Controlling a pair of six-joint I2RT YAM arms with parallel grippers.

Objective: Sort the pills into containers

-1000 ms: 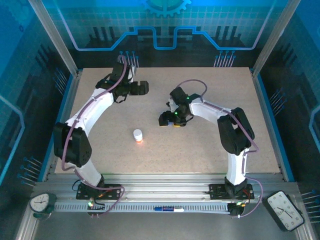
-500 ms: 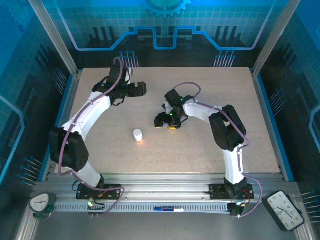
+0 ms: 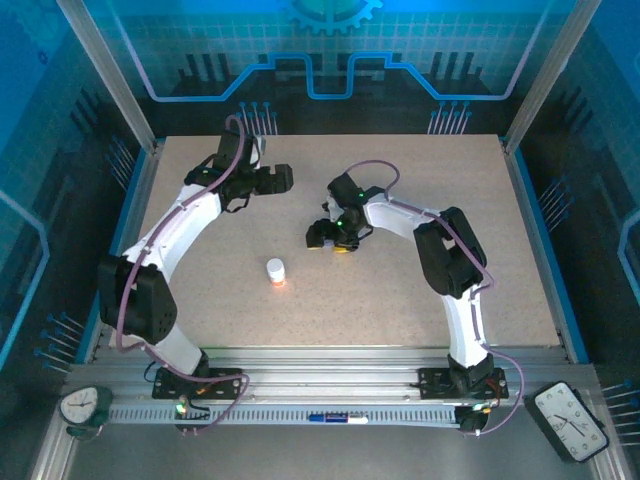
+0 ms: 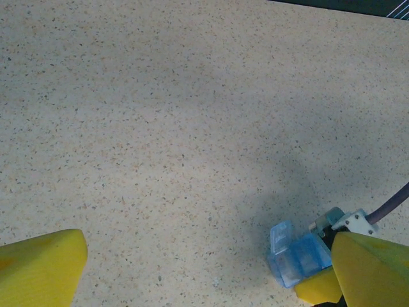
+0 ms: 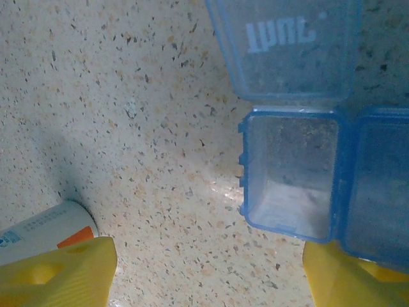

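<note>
The left arm (image 3: 185, 215) arcs up the left side to the far part of the scene, and the left end effector (image 3: 281, 178) points right with its yellow fingers (image 4: 38, 265) spread wide. The right arm (image 3: 400, 213) folds in toward the middle. The right end effector (image 3: 320, 236) tips downward, its fingers (image 5: 57, 272) also apart.

Speckled beige table (image 3: 380, 300), blue-lit gridded walls (image 3: 430, 40) with cyan line art, aluminium rail (image 3: 330, 385) in front, two clocks (image 3: 570, 420).
</note>
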